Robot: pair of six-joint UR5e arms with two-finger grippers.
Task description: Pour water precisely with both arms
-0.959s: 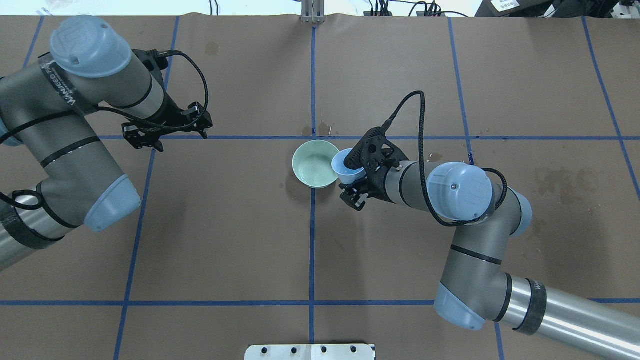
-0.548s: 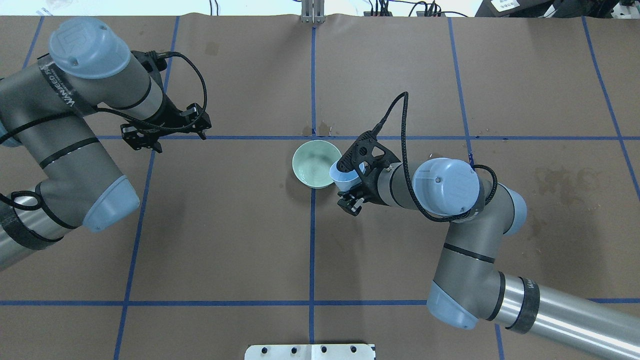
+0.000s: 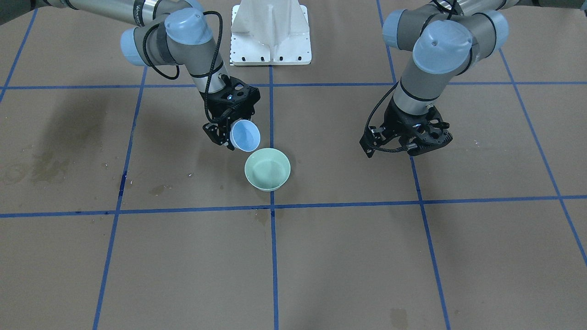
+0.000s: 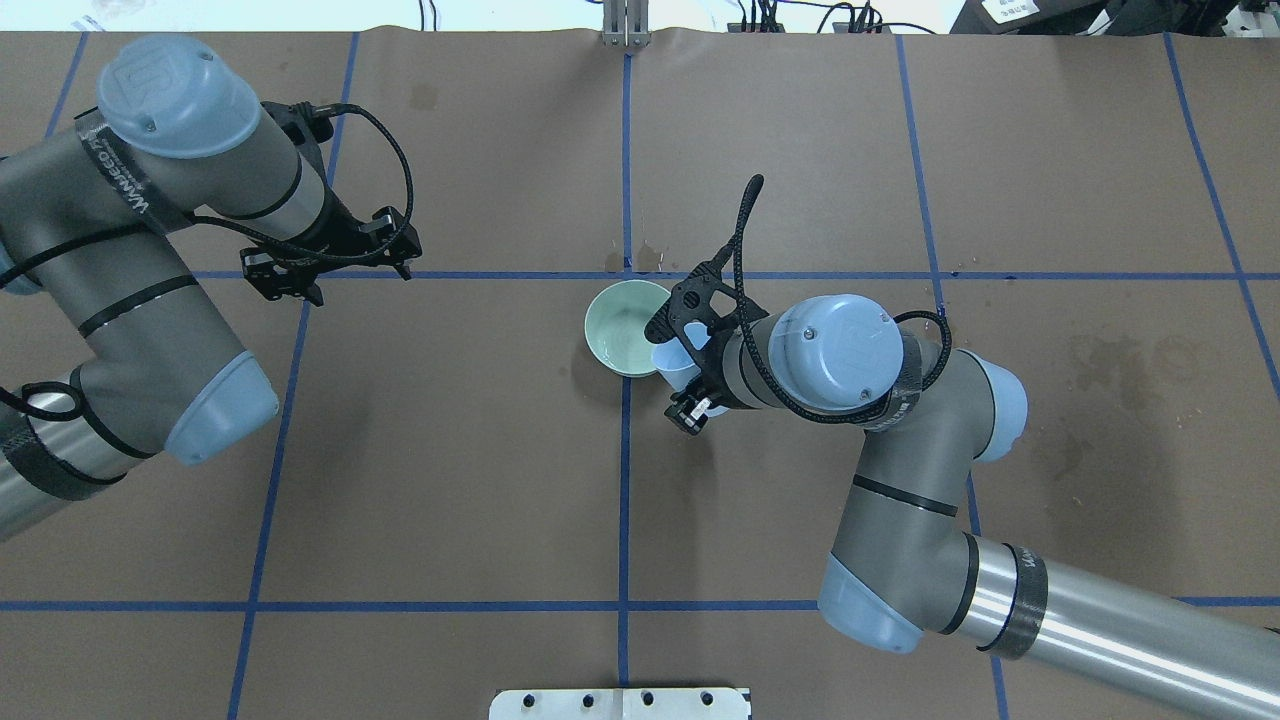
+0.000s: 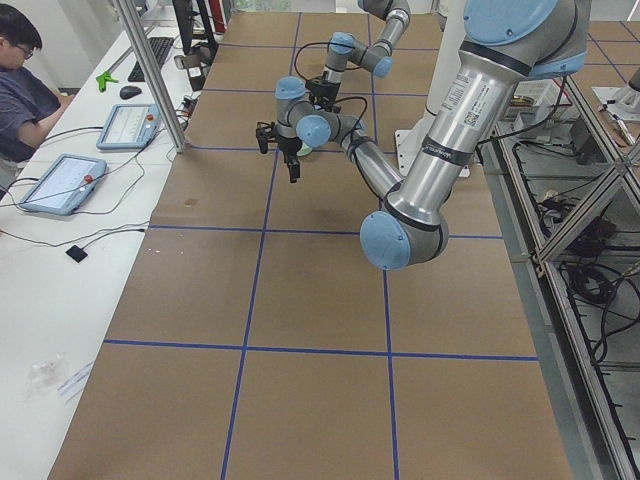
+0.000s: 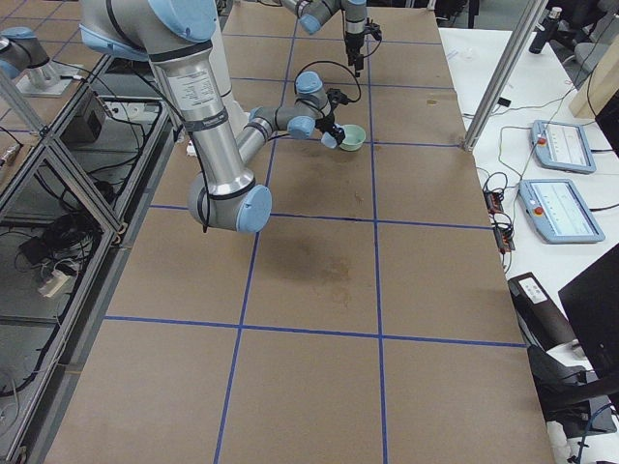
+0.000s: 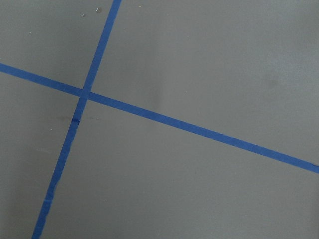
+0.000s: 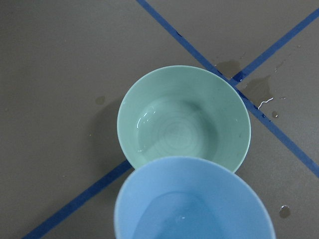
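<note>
From overhead, the right arm [image 4: 900, 470] hides most of the right gripper [image 3: 233, 130]. From the front we see it clenched on the tilted blue cup [image 3: 245, 135], whose lip overlaps the rim of the green bowl [image 3: 268, 168]. The left arm [image 4: 150, 300] hangs well apart, and we can tell that the left gripper [image 3: 409, 143] is spread. The water [image 8: 182, 217] shows only as faint glints in cup and bowl.
</note>
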